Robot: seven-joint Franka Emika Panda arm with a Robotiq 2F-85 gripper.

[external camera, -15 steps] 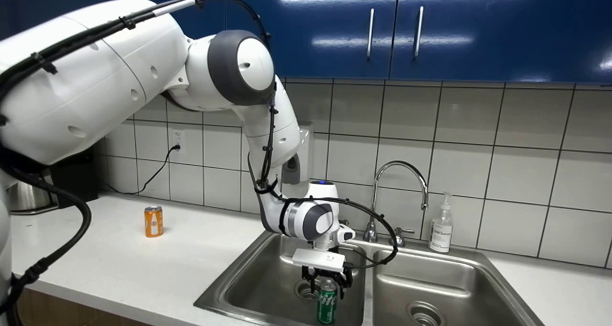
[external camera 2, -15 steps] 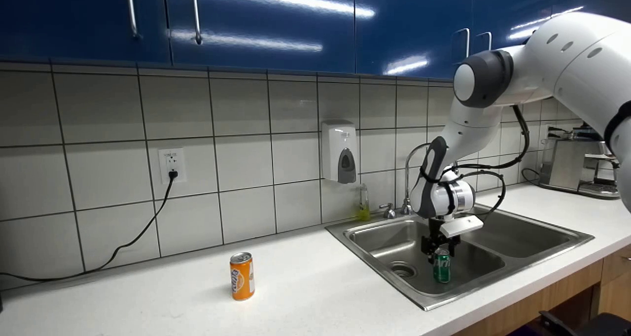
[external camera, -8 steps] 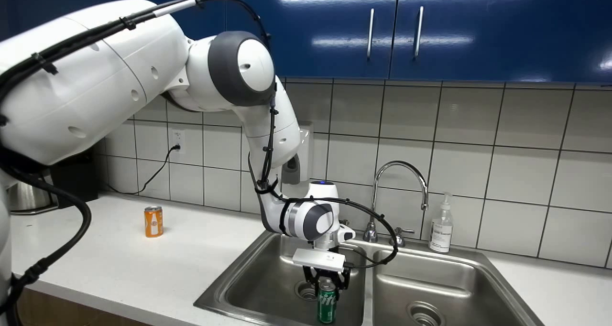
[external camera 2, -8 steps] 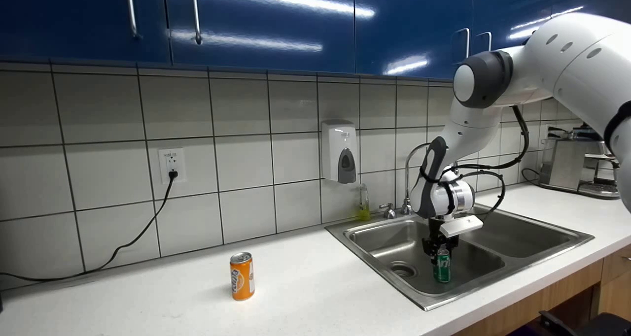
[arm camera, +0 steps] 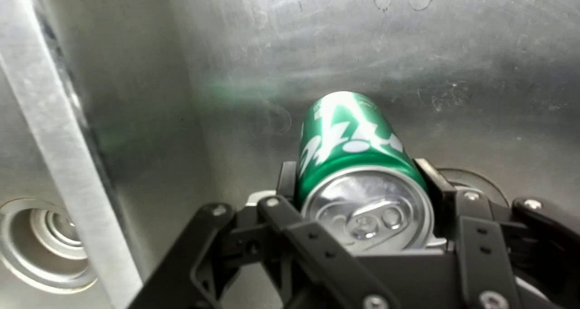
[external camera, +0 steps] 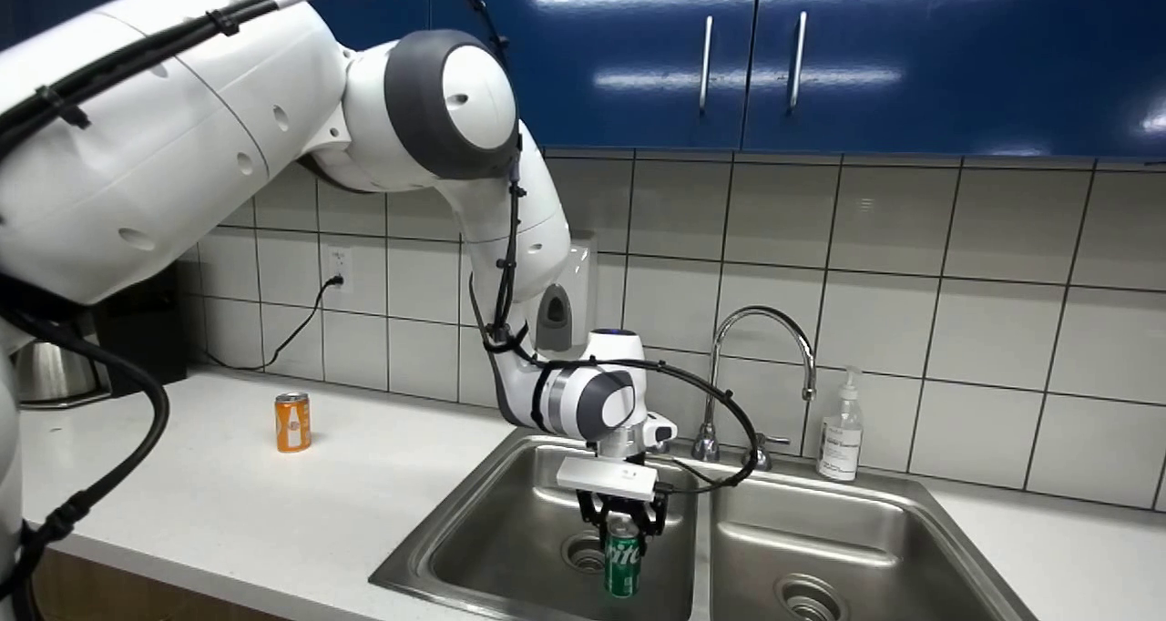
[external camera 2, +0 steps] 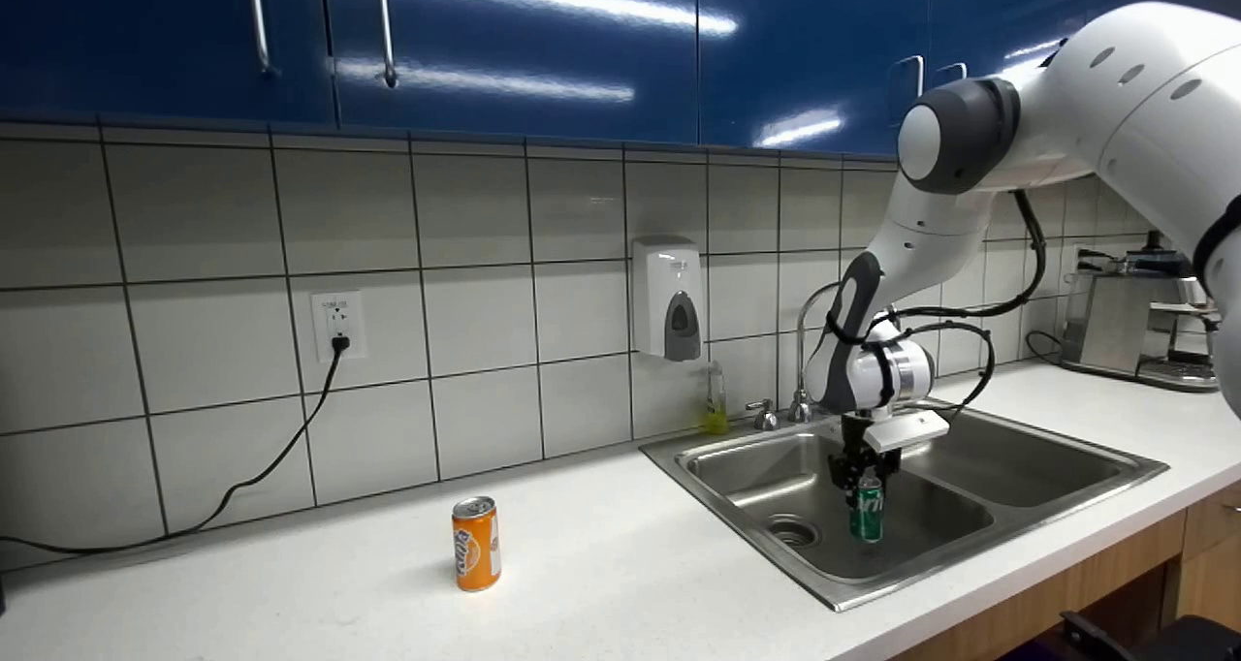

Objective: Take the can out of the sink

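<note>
- A green can (arm camera: 351, 150) is held upright inside the sink (external camera: 702, 557), in the basin (external camera: 510, 539) nearer the orange can (external camera 2: 476, 550); it seems raised just clear of the metal below, though the gap is hard to judge.
- The hand (arm camera: 361, 182) is clamped on the can, its pads (arm camera: 287, 180) set against opposite sides just below the silvery top (arm camera: 371, 205).
- It is pointed downward, probably because the can is walled in by the basin; the lower body is left free, so that the can may be set down standing.
- A straight lift past the rim (external camera 2: 749, 527) seems called for next, since the basin could be knocked by a low swing.
- The orange can is stood apart on the white surface (external camera 2: 320, 603), out of the way.
</note>
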